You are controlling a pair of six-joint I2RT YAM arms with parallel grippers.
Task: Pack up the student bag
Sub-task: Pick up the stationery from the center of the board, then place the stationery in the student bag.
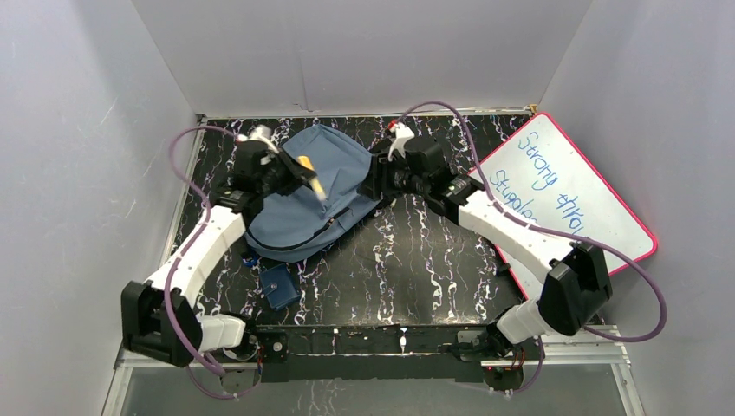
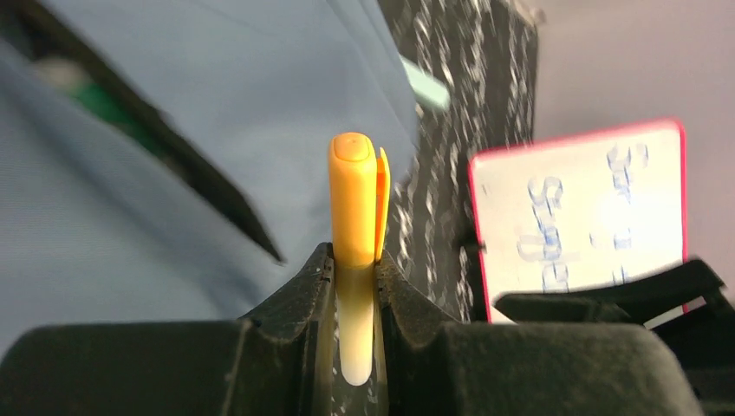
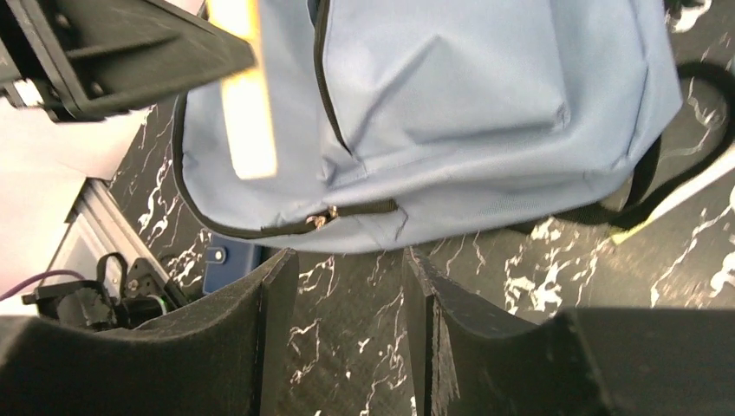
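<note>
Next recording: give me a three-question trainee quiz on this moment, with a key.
1. True or false: the left hand is shut on the orange plastic marker pen, held over the slate-blue fabric backpack.
2. Multiple choice: the right hand is A) shut on the marker pen, B) open with nothing between its fingers, C) shut on the backpack.
3. Short answer: what lies on the black marbled table by the backpack's near edge, on the left arm's side?
Key: 1 true; 2 B; 3 the small dark-blue pouch.
</note>
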